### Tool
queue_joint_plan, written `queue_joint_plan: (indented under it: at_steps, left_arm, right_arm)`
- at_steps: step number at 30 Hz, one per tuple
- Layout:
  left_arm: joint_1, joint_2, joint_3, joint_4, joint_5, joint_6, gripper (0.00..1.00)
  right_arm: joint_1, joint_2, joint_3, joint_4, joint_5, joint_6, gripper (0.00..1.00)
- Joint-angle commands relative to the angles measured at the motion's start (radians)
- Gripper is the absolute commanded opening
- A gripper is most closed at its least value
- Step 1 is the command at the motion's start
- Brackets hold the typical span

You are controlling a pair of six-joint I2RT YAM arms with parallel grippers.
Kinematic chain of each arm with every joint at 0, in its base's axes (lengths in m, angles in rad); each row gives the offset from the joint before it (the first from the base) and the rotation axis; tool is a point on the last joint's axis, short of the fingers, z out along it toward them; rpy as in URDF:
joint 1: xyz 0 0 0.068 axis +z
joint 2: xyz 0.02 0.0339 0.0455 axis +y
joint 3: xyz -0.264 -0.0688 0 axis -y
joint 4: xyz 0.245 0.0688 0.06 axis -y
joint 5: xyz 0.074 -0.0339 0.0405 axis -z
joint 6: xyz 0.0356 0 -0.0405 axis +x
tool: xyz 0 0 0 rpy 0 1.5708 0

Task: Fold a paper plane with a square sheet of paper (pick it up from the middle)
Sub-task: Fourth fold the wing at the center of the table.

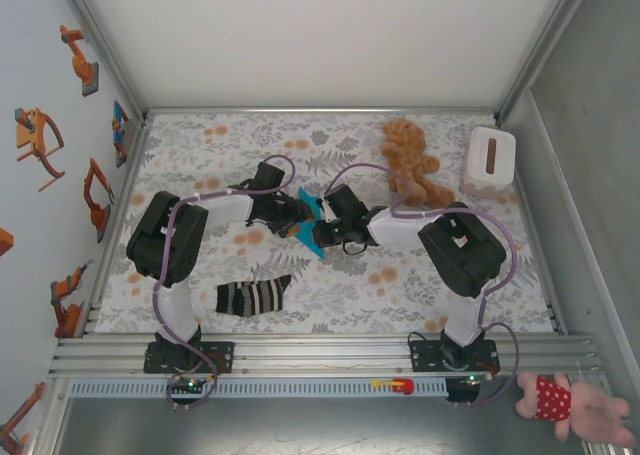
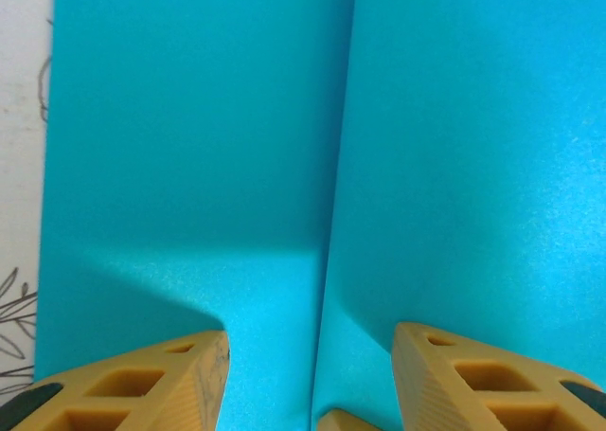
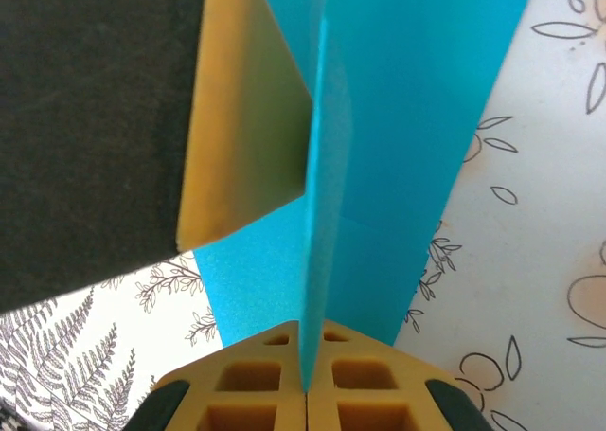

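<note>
yellow right fingers are pressed together on the raised centre crease of the turquoise sheet of paper, pinching it upright. the left fingers stand partly apart, one on each side of that crease, not closed on it. the paper sits mid-table between both arms, a striped sock nearer, a teddy bear beyond.

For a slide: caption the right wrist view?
Right tool shut on a fold of the turquoise paper, over the floral tablecloth.
</note>
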Motion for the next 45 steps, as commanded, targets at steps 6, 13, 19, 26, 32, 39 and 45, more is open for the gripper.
queue_joint_plan:
  at_steps: [6,13,19,26,32,39,45]
  left_arm:
    - [0.004,-0.054,-0.12,-0.043,-0.083,-0.014,0.5]
    - [0.021,-0.189,-0.172,0.027,-0.099,-0.022,0.5]
    - [0.044,-0.265,-0.255,0.096,-0.116,-0.038,0.48]
    - [0.028,-0.291,-0.276,0.201,-0.049,-0.019,0.41]
    - [-0.026,-0.218,-0.226,0.227,-0.012,0.002,0.31]
    - [-0.044,-0.133,-0.207,0.287,0.023,-0.031,0.22]
    - [-0.045,-0.137,-0.222,0.277,-0.004,-0.018,0.21]
  right_arm:
    - [0.007,0.03,0.03,-0.028,-0.041,-0.016,0.0]
    - [0.001,0.048,0.043,-0.052,-0.095,-0.012,0.0]
    - [-0.009,0.068,0.064,-0.072,-0.164,-0.001,0.0]
    - [-0.044,0.002,0.025,-0.121,-0.102,-0.006,0.0]
    - [-0.057,-0.109,-0.046,-0.176,0.009,-0.021,0.0]
    - [-0.056,-0.102,-0.062,-0.177,-0.029,-0.016,0.0]
    - [-0.057,-0.056,-0.032,-0.17,-0.123,-0.017,0.0]
